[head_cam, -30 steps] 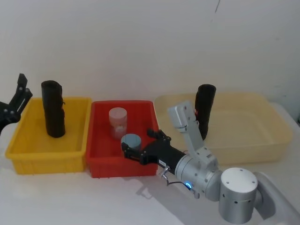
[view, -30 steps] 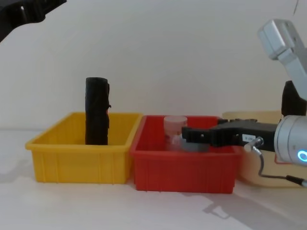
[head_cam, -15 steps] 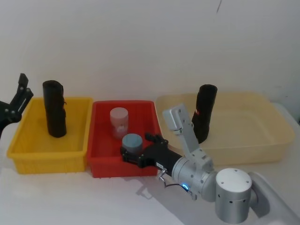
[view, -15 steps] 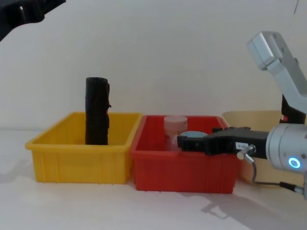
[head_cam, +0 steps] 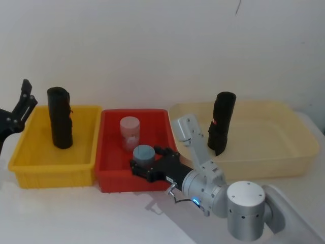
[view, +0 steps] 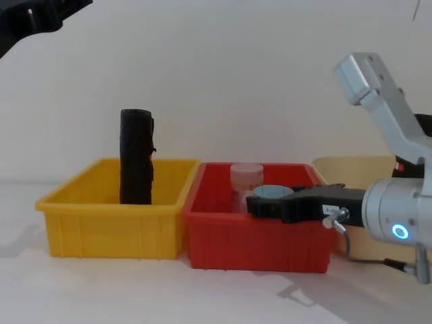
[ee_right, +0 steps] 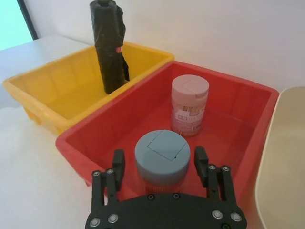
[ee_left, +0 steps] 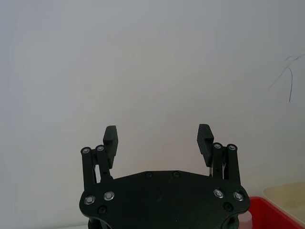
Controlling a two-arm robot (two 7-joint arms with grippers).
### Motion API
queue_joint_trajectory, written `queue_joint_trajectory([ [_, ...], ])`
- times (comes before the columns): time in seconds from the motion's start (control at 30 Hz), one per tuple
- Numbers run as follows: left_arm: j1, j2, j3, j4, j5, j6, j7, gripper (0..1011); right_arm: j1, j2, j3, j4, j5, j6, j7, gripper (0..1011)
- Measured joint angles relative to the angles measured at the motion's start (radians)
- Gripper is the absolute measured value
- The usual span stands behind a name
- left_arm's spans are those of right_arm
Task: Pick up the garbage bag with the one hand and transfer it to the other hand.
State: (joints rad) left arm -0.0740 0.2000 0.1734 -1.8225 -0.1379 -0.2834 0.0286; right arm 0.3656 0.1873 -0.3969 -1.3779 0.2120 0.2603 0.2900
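The garbage bag [head_cam: 222, 122] is a tall black roll of crinkled film with a small red-and-white sticker on its side. It stands nearly upright at the left end of the beige tub [head_cam: 264, 165], and nothing grips it. The right hand [head_cam: 144, 161], black on a thick silver arm, reaches low into the red bin [head_cam: 109, 180], fingers spread either side of a blue-lidded jar [ee_right: 162, 155]. The left hand [head_cam: 28, 92] hangs raised beyond the yellow bin [head_cam: 51, 175], fingers [ee_left: 110, 138] apart.

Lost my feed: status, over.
Right gripper open, by blue-lidded jar in red bin. Left gripper open, raised left. Black crinkled plastic garbage bag roll upright in beige tub, untouched.
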Motion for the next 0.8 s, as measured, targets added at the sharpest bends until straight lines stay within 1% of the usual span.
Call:
queue_joint_trajectory([
  [0.1, 0.0, 0.0, 0.0, 0.0, 0.0, 0.0, 0.0, 1001, 0.004, -0.007, 0.0, 0.007, -0.005, 0.004, -0.011, 855],
  [0.2, 0.0, 0.0, 0.0, 0.0, 0.0, 0.0, 0.0, 1001, 0.007, -0.014, 0.001, 0.012, -0.009, 0.007, -0.021, 745],
  [0.27, 0.0, 0.0, 0.0, 0.0, 0.0, 0.0, 0.0, 1000, 0.008, -0.017, 0.002, 0.015, -0.01, 0.008, -0.025, 711],
  [0.3, 0.0, 0.0, 0.0, 0.0, 0.0, 0.0, 0.0, 1001, 0.009, -0.02, 0.004, 0.018, -0.011, 0.009, -0.029, 663],
  [0.37, 0.0, 0.0, 0.0, 0.0, 0.0, 0.0, 0.0, 1000, 0.01, -0.025, 0.006, 0.022, -0.013, 0.009, -0.033, 647],
  [0.57, 0.0, 0.0, 0.0, 0.0, 0.0, 0.0, 0.0, 1000, 0.011, -0.035, 0.016, 0.027, -0.013, 0.009, -0.04, 647],
  [0.7, 0.0, 0.0, 0.0, 0.0, 0.0, 0.0, 0.0, 1001, 0.013, -0.044, 0.028, 0.027, -0.01, 0.007, -0.045, 648],
  [0.8, 0.0, 0.0, 0.0, 0.0, 0.0, 0.0, 0.0, 1000, 0.016, -0.052, 0.044, 0.018, 0.002, 0.005, -0.051, 647],
])
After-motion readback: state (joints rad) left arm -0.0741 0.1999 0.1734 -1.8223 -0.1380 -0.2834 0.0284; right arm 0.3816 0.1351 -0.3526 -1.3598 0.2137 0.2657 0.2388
